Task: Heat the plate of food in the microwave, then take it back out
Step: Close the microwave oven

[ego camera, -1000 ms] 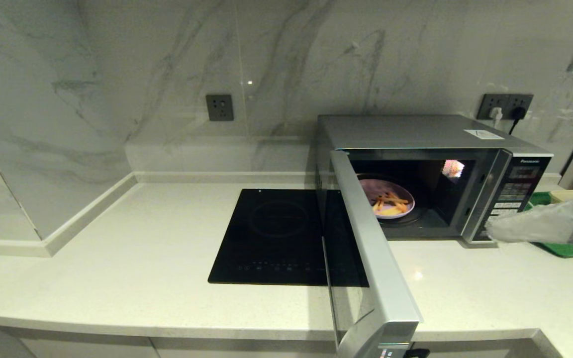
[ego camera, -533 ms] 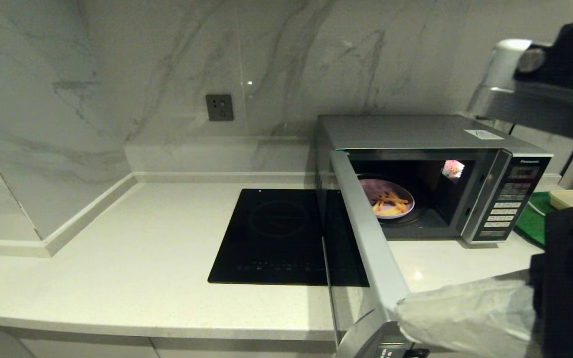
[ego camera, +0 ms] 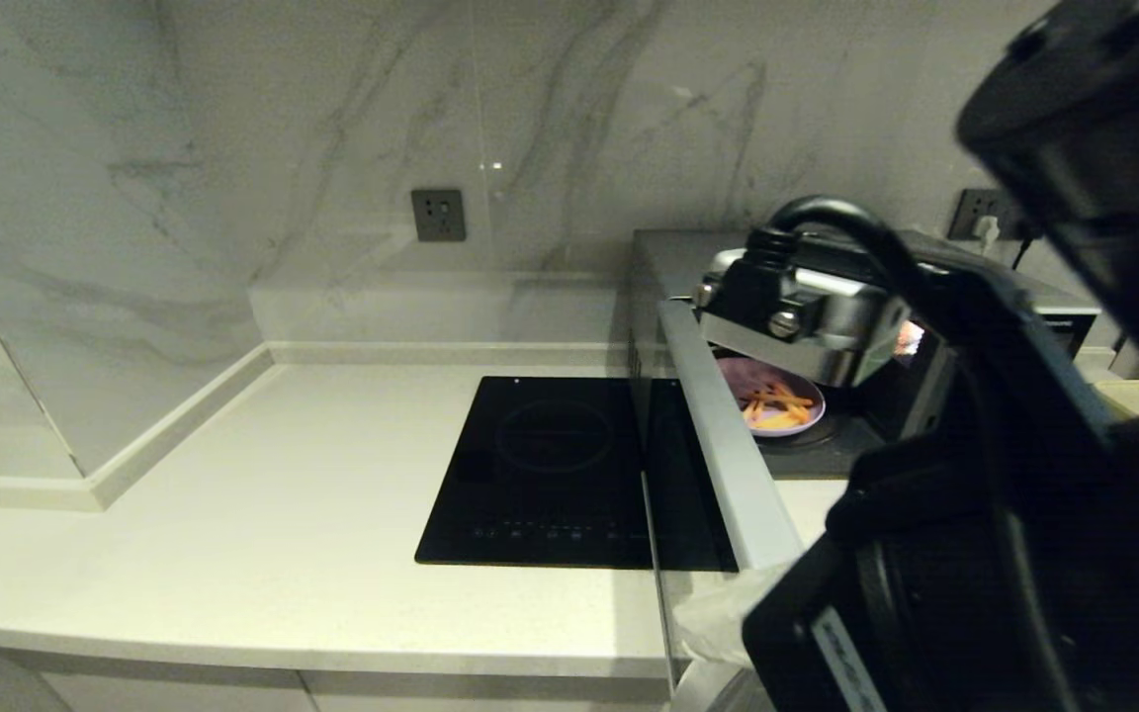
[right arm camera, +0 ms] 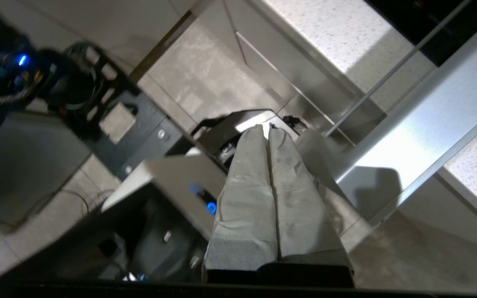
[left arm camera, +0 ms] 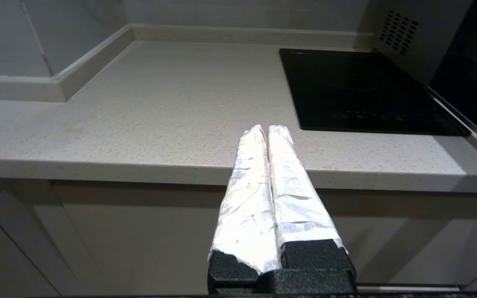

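The plate looks light, stiff, slick (grip its rim); both grippers, right and left, are clenched empty.

The right arm hides most of the microwave, keypad included. The door covers the plate's left edge, and its lower end runs out of view.

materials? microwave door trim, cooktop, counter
Microwave door trim: brushed silver metal or metallic-painted plastic; soft sheen, can't tell which. Cooktop: glossy black glass, flat with printed ring and reflections. Counter: pale speckled stone or quartz composite, matte.
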Robot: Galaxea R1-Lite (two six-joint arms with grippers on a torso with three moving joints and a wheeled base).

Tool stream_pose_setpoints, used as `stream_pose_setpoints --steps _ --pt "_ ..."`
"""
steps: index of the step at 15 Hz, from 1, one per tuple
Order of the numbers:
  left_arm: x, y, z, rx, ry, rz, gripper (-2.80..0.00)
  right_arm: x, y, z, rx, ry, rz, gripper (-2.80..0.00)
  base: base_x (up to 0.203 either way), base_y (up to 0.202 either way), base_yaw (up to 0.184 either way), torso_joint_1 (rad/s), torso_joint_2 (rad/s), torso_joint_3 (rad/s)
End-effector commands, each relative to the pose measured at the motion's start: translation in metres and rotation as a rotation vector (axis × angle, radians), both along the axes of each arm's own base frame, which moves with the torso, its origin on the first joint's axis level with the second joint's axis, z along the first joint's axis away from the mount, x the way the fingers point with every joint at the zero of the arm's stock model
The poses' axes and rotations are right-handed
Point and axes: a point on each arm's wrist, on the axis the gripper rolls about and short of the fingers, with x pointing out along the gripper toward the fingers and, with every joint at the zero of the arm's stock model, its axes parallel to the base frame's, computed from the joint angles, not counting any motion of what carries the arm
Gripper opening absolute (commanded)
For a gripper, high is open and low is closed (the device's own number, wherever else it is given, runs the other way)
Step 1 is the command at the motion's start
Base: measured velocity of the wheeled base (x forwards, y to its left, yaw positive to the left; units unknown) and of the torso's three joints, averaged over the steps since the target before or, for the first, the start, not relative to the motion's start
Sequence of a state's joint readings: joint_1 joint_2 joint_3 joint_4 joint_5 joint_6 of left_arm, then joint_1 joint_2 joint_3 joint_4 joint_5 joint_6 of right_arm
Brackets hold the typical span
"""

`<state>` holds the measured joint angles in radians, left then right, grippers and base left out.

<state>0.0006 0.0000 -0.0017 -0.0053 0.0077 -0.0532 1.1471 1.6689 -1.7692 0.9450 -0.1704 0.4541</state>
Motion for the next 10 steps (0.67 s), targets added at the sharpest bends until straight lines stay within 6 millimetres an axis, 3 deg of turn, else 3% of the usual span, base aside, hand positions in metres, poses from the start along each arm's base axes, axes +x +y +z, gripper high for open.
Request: stream_pose_setpoints --steps 1,10 --pt "0.0 0.0 0.0 0.0 -0.001 0.003 -2.8 0.019 0.004 -0.015 -0.022 0.04 -0.035 -2.8 0.0 0.0 0.0 0.0 0.0 0.0" --pt "0.0 0.0 0.0 0.0 -0.001 0.003 -2.8 0.055 -0.005 -0.035 -0.064 0.115 -0.131 -2.8 0.0 0.0 0.0 0.0 0.0 0.0"
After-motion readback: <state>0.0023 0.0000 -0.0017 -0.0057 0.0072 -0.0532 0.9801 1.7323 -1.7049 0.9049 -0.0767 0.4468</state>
